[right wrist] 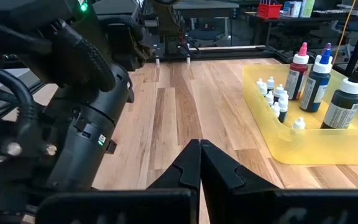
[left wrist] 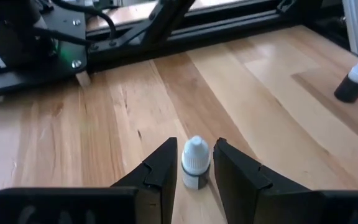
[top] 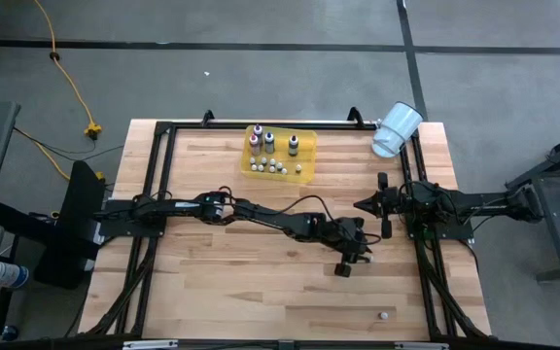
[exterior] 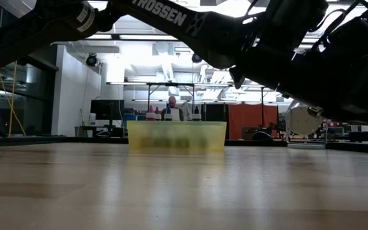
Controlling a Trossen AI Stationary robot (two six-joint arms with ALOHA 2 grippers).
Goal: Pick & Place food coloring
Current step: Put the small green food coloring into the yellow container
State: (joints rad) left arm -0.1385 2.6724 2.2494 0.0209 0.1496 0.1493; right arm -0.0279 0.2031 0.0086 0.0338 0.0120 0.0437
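**Small bottle standing upright between our left gripper's open fingers, tray far across the table**

We start with the table (top: 261, 282): the yellow tray (top: 304, 173) sits near its far edge, holding the taller food coloring bottles (right wrist: 316, 78) and a row of tiny pale ones. One stray bottle (top: 383, 315) lies alone near the front edge, well apart from everything.

Our left arm reaches across the middle of the table, so the left gripper (top: 346, 255) is the one at work. The right gripper (right wrist: 199, 163) waits by the table's right side, its fingers pressed together on nothing.

In the left wrist view, the left gripper's jaws stand narrow, not yet closed on a small bottle (left wrist: 196, 162). It sits squarely between the fingers, its long axis upright, white cap pointing up.

We judge the next move closes the fingers on it; staying vertical matters.
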